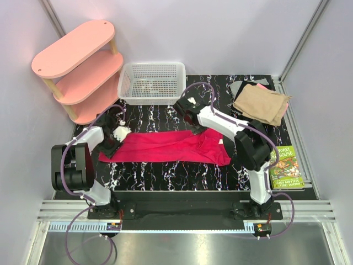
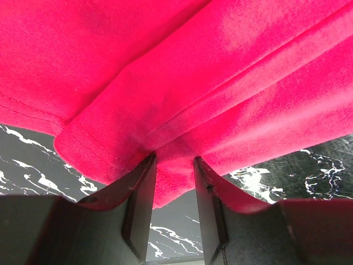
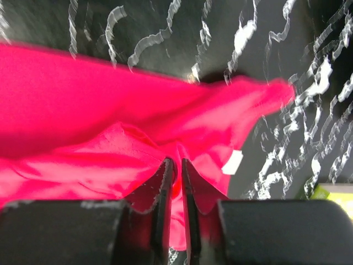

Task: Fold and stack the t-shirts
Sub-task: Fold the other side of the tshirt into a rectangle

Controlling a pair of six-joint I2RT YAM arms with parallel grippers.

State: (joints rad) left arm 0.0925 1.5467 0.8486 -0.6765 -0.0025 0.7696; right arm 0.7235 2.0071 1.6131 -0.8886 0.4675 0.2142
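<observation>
The crimson-pink t-shirt (image 1: 165,146) lies folded into a long strip across the black marbled mat (image 1: 165,178). My left gripper (image 1: 111,143) is part open at the shirt's left end; in the left wrist view the cloth (image 2: 182,83) bunches between the jaws of the gripper (image 2: 174,161). My right gripper (image 1: 197,134) is shut on the shirt's far edge right of the middle; in the right wrist view the jaws of the gripper (image 3: 176,164) are nearly closed on a pinched fold of the shirt (image 3: 83,110). A tan folded shirt (image 1: 260,103) tops a stack at the back right, with pale pink and grey edges under it.
A white mesh basket (image 1: 151,83) stands at the back of the mat. A pink three-tier shelf (image 1: 77,66) stands at the back left. A green book (image 1: 287,168) lies at the right edge, beside the right arm.
</observation>
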